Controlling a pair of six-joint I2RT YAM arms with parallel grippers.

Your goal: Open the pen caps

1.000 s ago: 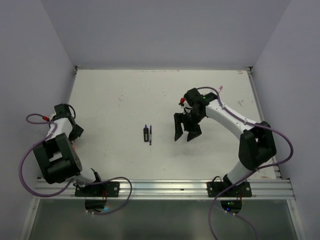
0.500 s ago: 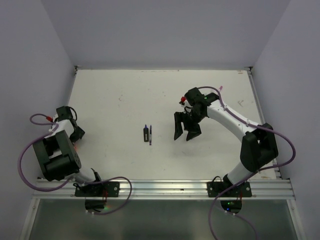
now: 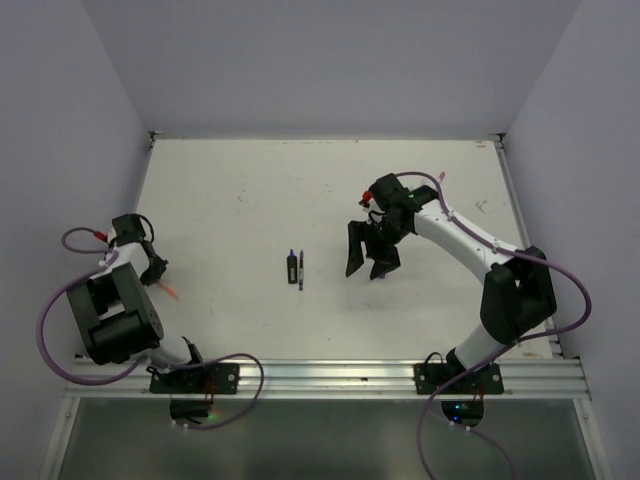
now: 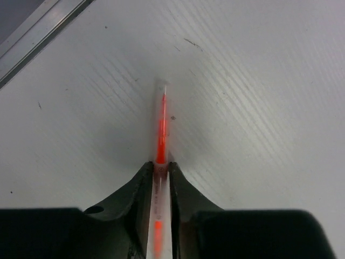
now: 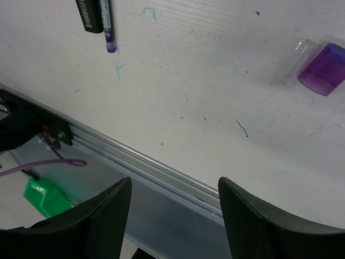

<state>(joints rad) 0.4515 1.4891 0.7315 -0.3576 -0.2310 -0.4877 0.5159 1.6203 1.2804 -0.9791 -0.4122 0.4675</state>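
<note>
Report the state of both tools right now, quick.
Left tool: closed on the red pen.
Right tool: open, holding nothing.

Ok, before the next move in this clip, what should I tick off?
1. Left gripper has a grip on the red pen: ok, its fingers pinch the pen from both sides.
2. Cap on the red pen's far end: cannot tell, the tip is pale and blurred.
3. Right gripper is free to pull a cap: ok, it is open and holds nothing.
4. Right gripper is lined up with the red pen: not ok, it hangs far across the table from it.
5. Purple cap is out of the way: ok, it lies loose, apart from the pens.
6. Black pen and purple-tipped pen are reachable: ok, they lie side by side and nothing holds them.
</note>
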